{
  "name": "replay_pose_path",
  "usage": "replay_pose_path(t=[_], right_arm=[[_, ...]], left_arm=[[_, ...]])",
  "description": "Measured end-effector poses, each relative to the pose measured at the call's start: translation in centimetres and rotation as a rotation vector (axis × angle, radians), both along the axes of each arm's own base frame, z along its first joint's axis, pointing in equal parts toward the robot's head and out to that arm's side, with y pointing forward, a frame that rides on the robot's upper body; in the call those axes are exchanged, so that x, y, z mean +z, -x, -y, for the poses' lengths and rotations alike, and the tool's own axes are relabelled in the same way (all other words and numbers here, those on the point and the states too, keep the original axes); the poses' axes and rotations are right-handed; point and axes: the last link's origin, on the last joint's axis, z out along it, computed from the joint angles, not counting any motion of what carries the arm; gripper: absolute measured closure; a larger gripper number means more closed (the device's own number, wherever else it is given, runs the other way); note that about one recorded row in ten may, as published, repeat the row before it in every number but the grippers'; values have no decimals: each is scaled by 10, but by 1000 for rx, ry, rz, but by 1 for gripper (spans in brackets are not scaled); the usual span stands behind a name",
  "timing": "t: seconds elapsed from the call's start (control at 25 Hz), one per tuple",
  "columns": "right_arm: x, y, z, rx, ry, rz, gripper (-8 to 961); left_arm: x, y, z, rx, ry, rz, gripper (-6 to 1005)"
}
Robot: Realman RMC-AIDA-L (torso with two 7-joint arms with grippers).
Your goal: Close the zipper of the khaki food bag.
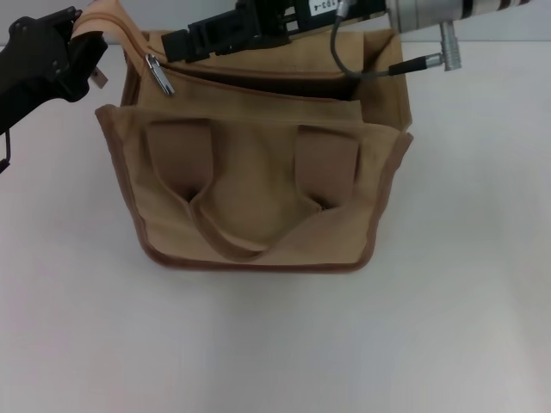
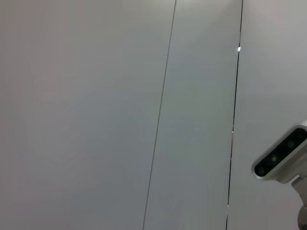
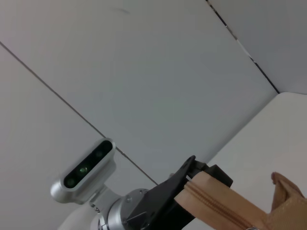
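The khaki food bag [image 1: 258, 198] stands in the middle of the white table, its top open, with one looped handle hanging down the near side. The zipper [image 1: 129, 34] runs along the far left top edge, and its silver pull tab [image 1: 157, 76] hangs loose near the left end. My left gripper [image 1: 83, 36] is shut on the zipper's tan end strip and holds it up at the bag's far left corner. It also shows in the right wrist view [image 3: 192, 178], clamped on the strip [image 3: 218, 203]. My right gripper [image 1: 176, 43] hovers just right of the pull tab, above the opening.
The white table [image 1: 465, 301] surrounds the bag. A grey cable [image 1: 362, 73] from the right arm hangs over the bag's far right corner. A pale panelled wall [image 2: 120, 115] fills the left wrist view, with the other wrist's camera [image 2: 283, 160] at the edge.
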Motion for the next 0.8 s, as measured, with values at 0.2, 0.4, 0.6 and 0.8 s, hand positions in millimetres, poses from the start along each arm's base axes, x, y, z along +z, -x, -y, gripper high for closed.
replay_pose_path(t=[0.2, 0.4, 0.6, 0.8], right_arm=[[-10, 5, 1, -6, 24, 41, 544], [-15, 7, 0, -13, 22, 66, 545], [-19, 7, -2, -30, 7, 80, 547], [-21, 11, -3, -21, 0, 93, 548]], left_arm=[[-1, 0, 0, 0, 1, 1, 998], [-1, 0, 0, 0, 0, 1, 998], [-2, 0, 1, 1, 2, 4, 997], [-3, -1, 0, -1, 4, 6, 997]])
